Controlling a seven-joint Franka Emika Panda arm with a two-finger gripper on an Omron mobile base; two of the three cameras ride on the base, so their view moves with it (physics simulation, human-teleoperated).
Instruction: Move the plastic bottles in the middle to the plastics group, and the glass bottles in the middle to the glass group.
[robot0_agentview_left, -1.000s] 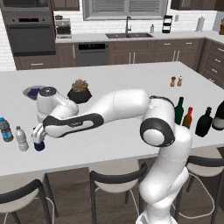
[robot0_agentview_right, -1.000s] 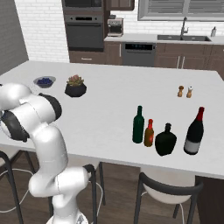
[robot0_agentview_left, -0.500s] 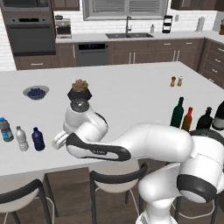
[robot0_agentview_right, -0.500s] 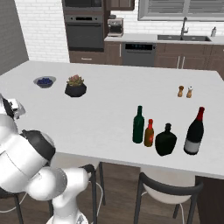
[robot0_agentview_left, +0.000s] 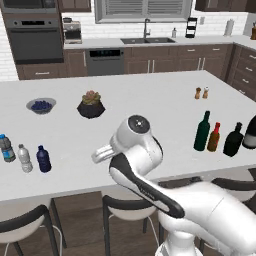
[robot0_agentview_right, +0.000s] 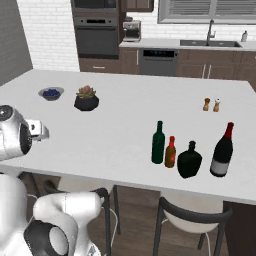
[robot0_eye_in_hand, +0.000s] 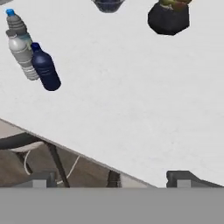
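The short dark blue bottle stands at the counter's left end, right beside two clear water bottles: a white-capped one and a blue-labelled one. My gripper is open and holds nothing. It hovers over the counter's near edge, to the right of those bottles. At the right end the tall green bottle and the amber bottle stand side by side. Just beyond them are the squat black bottle and a tall dark bottle.
A potted succulent and a bowl of blueberries sit toward the back left. Salt and pepper shakers stand at the back right. Stools line the near edge of the counter.
The gripper has let go of the dark blue bottle, which now stands beside the clear bottles. The arm has pulled back and swung right toward the counter's middle.
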